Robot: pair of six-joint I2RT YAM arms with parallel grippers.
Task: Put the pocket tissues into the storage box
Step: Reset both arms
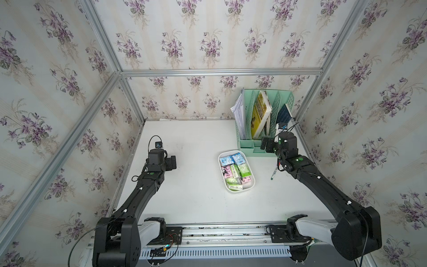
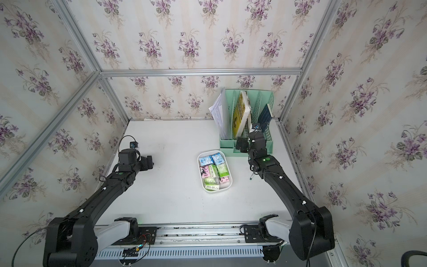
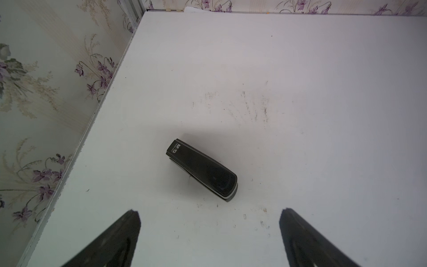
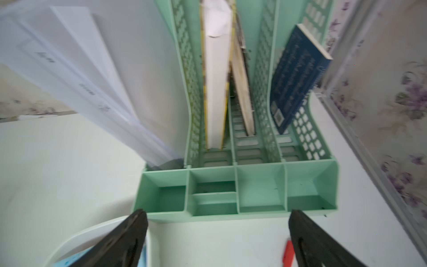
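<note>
— Where do we find the pocket tissues (image 1: 234, 171)?

— We see them packed inside the storage box (image 1: 240, 191), which sits on the white table (image 1: 196, 185) right of centre. The light blue packs are at the far end, the pink and green ones nearer the arm bases.

— And the right gripper (image 1: 266, 145)?

— We see it beyond the box and to its right, clear of the rim, facing the low front trays of the mint file organizer (image 1: 246, 143). In the right wrist view its two fingers (image 4: 129, 233) stand wide apart with nothing between them. A corner of the box and a blue pack show just beside one finger.

— So it touches no pack?

— None that we can see. A pen (image 1: 274, 173) lies on the table under that arm.

— The left gripper (image 3: 209, 211)?

— We see it well apart from the box, on the table's left side. Its jaws are spread and empty, and a black stapler (image 3: 203, 170) lies on the table ahead of them.
</note>
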